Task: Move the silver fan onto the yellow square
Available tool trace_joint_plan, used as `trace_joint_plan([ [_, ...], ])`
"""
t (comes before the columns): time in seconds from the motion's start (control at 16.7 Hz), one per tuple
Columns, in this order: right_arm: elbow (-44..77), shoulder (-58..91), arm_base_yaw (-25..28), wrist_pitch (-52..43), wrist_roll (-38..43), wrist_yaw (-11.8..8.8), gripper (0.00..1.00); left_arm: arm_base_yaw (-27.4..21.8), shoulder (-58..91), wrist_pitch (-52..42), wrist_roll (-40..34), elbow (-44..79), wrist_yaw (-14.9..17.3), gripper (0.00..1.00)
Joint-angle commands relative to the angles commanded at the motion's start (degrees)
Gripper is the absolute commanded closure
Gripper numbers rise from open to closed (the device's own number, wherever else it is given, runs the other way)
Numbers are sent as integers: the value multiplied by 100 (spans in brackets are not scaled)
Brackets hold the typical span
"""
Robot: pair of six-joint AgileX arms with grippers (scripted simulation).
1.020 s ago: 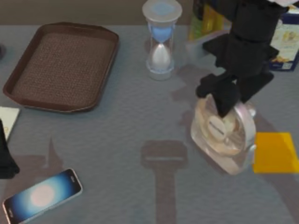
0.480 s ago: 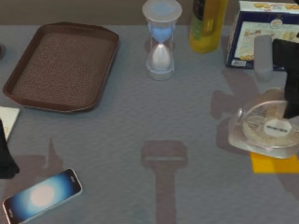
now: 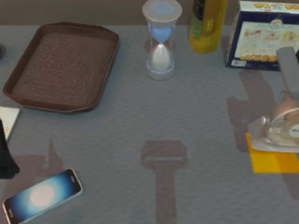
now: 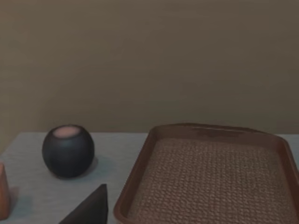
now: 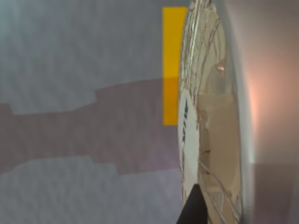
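The silver fan (image 3: 279,133) sits at the table's right edge, its round grille head tilted and cut off by the top view's border. It overlaps the far half of the yellow square (image 3: 272,162), whose near strip shows below it; I cannot tell if they touch. In the right wrist view the chrome fan (image 5: 212,116) fills the right half of the picture, with the yellow square (image 5: 170,65) beyond it. My right gripper (image 5: 216,211) is shut on the fan, one dark fingertip (image 5: 193,209) lying against the grille. My left gripper (image 3: 4,161) is parked at the left edge.
A brown tray (image 3: 28,100) lies at the back left. An hourglass (image 3: 161,42), a yellow bottle (image 3: 207,28) and a blue-and-white box (image 3: 261,35) line the back. A phone (image 3: 42,195) lies front left. A black ball (image 4: 68,150) stands beside the tray.
The right arm has carried the fan from the table's middle right to the far right edge, over the yellow square. The arm itself has almost left the top view. The left arm has not moved.
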Motion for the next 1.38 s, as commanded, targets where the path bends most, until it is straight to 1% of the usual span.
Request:
trace_joint_plan([
  [0.3,-6,24,30,9,15,-9,100,0,0,0,0,0,0,0],
  [0.6,-577,92,17,686,26,-2,100,0,0,0,0,0,0,0],
  [0.9,-665,110,18,775,20,1,100,0,0,0,0,0,0,0],
  [1.38,-665,110,18,775,20,1,40,0,0,0,0,0,0,0],
])
